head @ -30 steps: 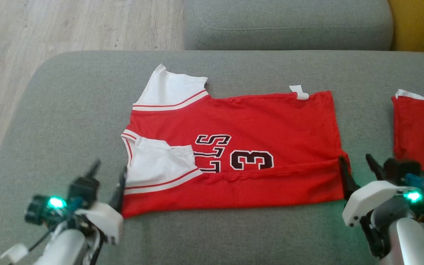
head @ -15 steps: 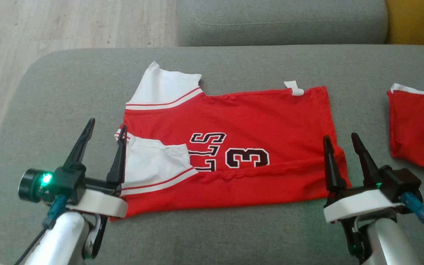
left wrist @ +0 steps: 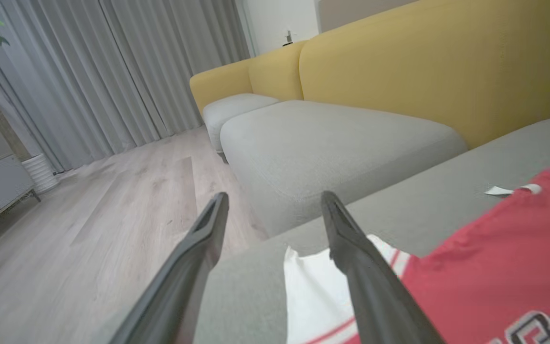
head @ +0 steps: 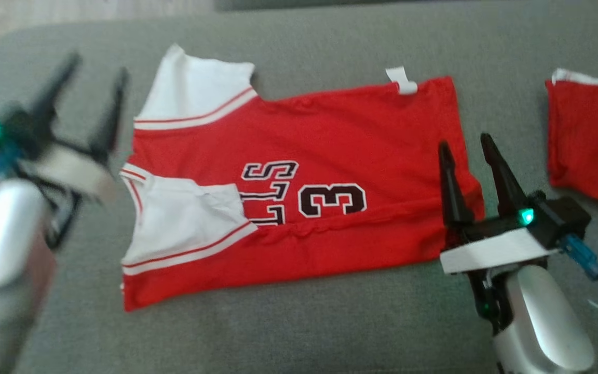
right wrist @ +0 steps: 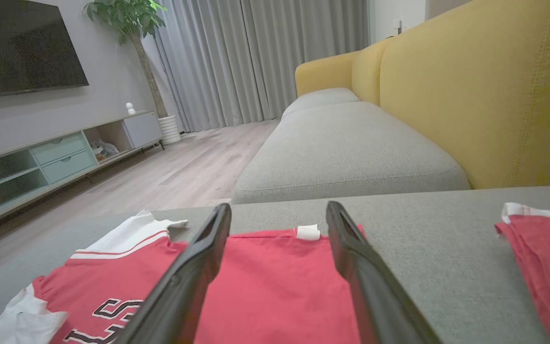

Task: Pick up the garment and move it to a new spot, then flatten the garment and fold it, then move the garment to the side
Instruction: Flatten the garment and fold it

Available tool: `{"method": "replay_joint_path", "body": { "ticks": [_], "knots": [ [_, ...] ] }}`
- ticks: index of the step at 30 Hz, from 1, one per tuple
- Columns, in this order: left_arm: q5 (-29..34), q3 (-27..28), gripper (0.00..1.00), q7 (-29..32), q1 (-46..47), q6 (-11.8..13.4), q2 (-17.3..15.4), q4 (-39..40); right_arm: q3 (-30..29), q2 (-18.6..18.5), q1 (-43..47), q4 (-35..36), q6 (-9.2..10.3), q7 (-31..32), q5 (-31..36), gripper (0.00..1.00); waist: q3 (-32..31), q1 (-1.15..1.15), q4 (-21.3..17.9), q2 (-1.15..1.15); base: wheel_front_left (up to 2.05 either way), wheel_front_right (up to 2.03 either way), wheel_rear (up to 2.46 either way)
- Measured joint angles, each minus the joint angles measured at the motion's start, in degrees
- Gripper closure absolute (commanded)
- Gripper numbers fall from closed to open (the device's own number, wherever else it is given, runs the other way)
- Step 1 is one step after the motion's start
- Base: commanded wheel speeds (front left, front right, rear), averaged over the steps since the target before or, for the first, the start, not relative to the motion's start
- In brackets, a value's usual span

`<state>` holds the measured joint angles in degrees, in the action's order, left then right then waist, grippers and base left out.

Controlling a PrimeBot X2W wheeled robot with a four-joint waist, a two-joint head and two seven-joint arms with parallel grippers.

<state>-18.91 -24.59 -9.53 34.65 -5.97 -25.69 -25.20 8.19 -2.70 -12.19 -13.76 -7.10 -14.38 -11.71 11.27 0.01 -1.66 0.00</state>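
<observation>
Red jersey [head: 304, 171] with white sleeves and black lettering, spread flat across the middle of a grey fabric sofa cushion [head: 330, 322], creased lengthwise near its front edge. Small white tag [head: 402, 80] sticking out at the far edge, toward the right end.

Left gripper [head: 97, 65], blurred, jaws wide apart and empty, just off the jersey's left end beside the far white sleeve, close to the cushion's rounded left corner. Pale wood floor [left wrist: 89, 215] beyond that corner.

Right gripper [head: 464, 142], jaws spread and empty, straddling the jersey's right edge.

Second red cloth [head: 589, 140] lying apart to the right, across a strip of bare cushion. Bare cushion along the front edge too. Yellow sofa back [right wrist: 494, 95] rising behind.
</observation>
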Motion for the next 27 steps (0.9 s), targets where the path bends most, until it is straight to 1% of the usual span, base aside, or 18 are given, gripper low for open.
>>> {"method": "replay_joint_path", "body": {
  "ticks": [2,3,5,6,8,10,12,15,17,20,23,27],
  "knots": [
    [-1.04,-0.21,0.0,2.02,5.82,-0.74,-0.94,-3.34,0.85,0.0,-1.2,0.6,0.0,0.0,0.05,0.0,1.9,0.0,-0.94,0.0,0.0,0.0,0.0],
    [-1.47,-1.11,0.0,3.69,8.22,-1.14,-1.55,-5.19,1.25,0.0,-1.44,0.91,0.0,0.0,0.14,0.0,2.81,0.0,-1.48,0.0,0.0,0.0,0.0],
    [-3.43,-3.15,0.0,7.05,11.65,-1.18,-2.38,-8.65,2.02,-0.02,-1.43,1.64,0.0,0.0,0.2,0.0,4.54,0.0,-2.62,0.0,0.0,0.0,0.0],
    [-5.53,-4.46,0.0,8.67,12.83,-1.19,-2.72,-9.91,2.35,-0.05,-1.44,2.11,0.0,0.0,0.2,0.0,5.35,0.0,-3.2,0.0,0.0,0.0,0.0],
    [-11.95,-7.89,0.0,13.71,14.68,-1.59,-3.71,-11.87,3.02,-0.05,-1.55,3.11,0.0,0.0,0.2,0.0,6.87,0.01,-4.5,0.0,0.0,0.0,0.0],
    [-17.81,-11.06,0.0,17.86,15.81,-1.6,-5.6,-12.51,3.7,-0.05,-1.82,3.28,0.0,0.0,0.32,0.0,8.15,0.0,-5.95,0.0,0.0,0.0,0.0],
    [-21.59,-14.34,0.0,20.72,17.55,-1.62,-8.43,-12.38,3.79,-0.08,-1.85,4.17,0.0,0.0,0.34,0.0,9.64,0.0,-7.11,0.0,0.0,0.0,0.0],
    [-25.31,-17.3,0.0,22.21,21.41,-1.6,-12.43,-12.58,3.86,-0.08,-2.14,5.56,0.0,0.0,-0.25,0.0,11.96,0.0,-8.48,0.0,0.0,0.0,0.0],
    [-27.35,-18.97,0.0,22.67,24.12,-1.6,-14.18,-12.91,4.27,-0.08,-2.46,6.41,0.0,-0.01,-0.25,0.0,13.43,0.0,-9.2,0.0,0.0,0.0,0.0],
    [-30.18,-21.49,0.0,23.6,26.94,-1.6,-15.32,-13.63,5.17,-0.07,-2.52,7.36,0.0,-0.01,-0.25,0.0,15.39,0.0,-10.17,0.0,0.0,0.0,0.0],
    [-33.49,-23.12,0.0,24.32,28.02,-1.6,-15.73,-14.71,5.63,-0.07,-2.57,8.14,0.0,-0.01,-0.43,0.0,16.98,0.0,-11.04,0.0,0.0,0.0,0.0],
    [-35.78,-25.74,0.0,25.42,29.86,-1.6,-16.52,-15.59,5.67,-0.07,-2.89,8.68,0.0,-0.01,-0.94,0.0,18.78,0.0,-11.96,0.0,0.0,0.0,0.0]
  ]
}}
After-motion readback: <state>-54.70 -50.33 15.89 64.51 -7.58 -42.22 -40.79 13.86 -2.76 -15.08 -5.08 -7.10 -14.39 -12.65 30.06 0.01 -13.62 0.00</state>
